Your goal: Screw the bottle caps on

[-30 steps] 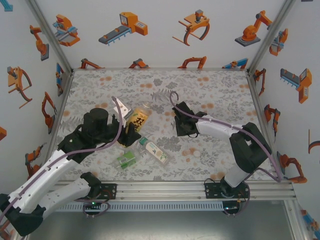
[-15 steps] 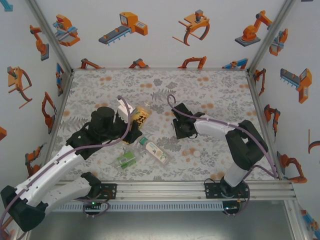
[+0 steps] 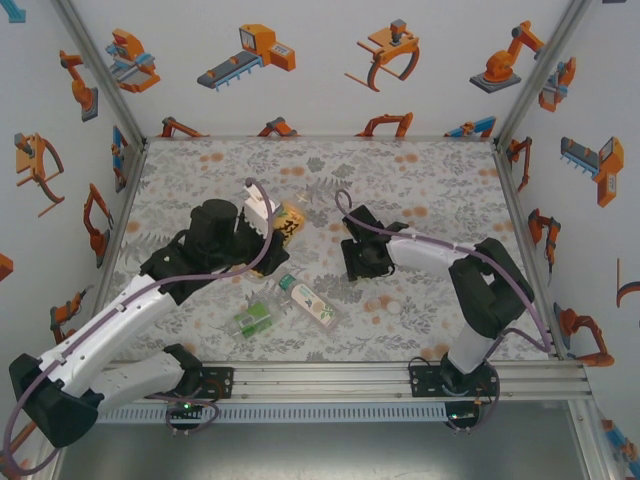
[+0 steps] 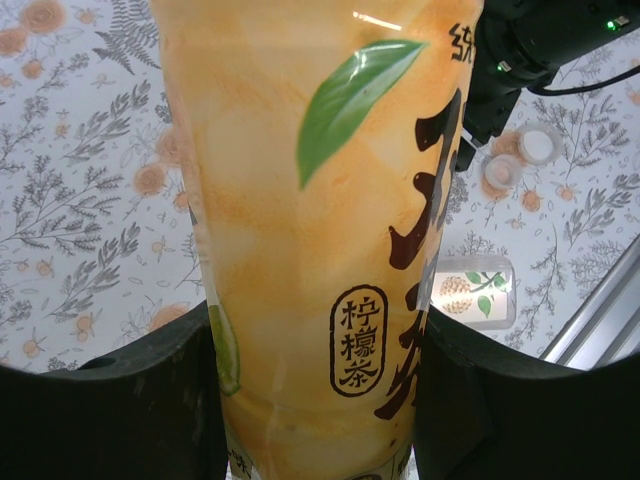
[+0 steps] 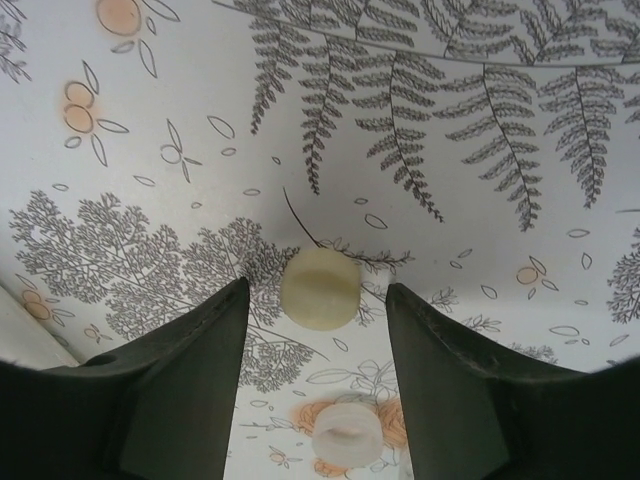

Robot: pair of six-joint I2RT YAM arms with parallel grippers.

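My left gripper (image 3: 268,234) is shut on the amber-yellow bottle (image 3: 285,222), held off the table left of centre. Up close, the bottle's orange label (image 4: 320,200) sits squeezed between both black fingers (image 4: 110,400), the left gripper (image 4: 320,400) round its lower part. My right gripper (image 3: 357,262) is low over the mat at centre. It stands open (image 5: 318,292) around a pale yellowish bottle cap (image 5: 320,288) on the mat, with a gap on each side. A clear cap (image 5: 345,432) lies nearer the wrist. The bottle's mouth is out of view.
A white-labelled bottle (image 3: 310,302) and a green-labelled bottle (image 3: 253,319) lie on the mat near the front. Two more caps (image 3: 388,304) sit right of them, also seen past the amber bottle as caps (image 4: 520,158). An aluminium rail (image 3: 400,372) runs along the front edge.
My left arm has carried the amber bottle further back and to the right. My right gripper has opened, and the yellowish cap now lies free between its fingers.
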